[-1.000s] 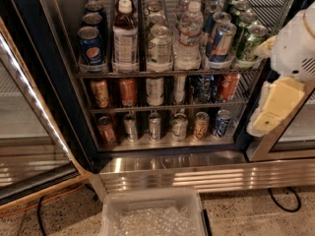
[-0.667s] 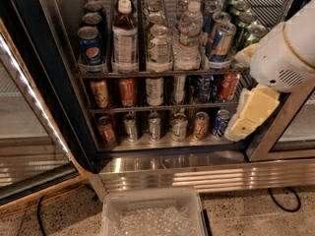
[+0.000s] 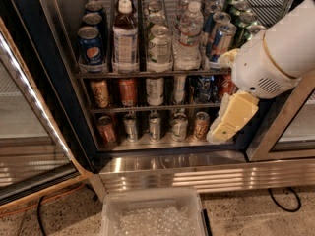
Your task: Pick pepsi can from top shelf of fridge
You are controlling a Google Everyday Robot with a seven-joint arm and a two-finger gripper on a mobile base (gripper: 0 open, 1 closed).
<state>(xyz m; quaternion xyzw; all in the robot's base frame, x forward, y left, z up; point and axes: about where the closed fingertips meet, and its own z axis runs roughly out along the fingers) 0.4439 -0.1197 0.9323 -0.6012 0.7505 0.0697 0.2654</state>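
Note:
The fridge (image 3: pixel 63 90) stands open in front of me, with a dark frame and a ribbed steel base. On its top shelf (image 3: pixel 142 74), the pepsi can (image 3: pixel 91 48) stands upright at the front of the leftmost lane, with two more dark blue cans behind it. My gripper (image 3: pixel 230 119) is cream-coloured and hangs from the white arm at the right. It is in front of the lower racks, below the top shelf and far to the right of the pepsi can, touching nothing.
Bottles (image 3: pixel 125 36), a pale can (image 3: pixel 160 45), silver-blue-red cans (image 3: pixel 221 38) and green cans (image 3: pixel 243 14) fill the other top lanes. Small cans (image 3: pixel 155 124) line the lower racks. The open glass door (image 3: pixel 29 132) stands left. A clear plastic bin (image 3: pixel 152 215) sits on the floor below.
The white arm has swung left and further into view, carrying the gripper leftward in front of the lower right racks. The cans have not moved.

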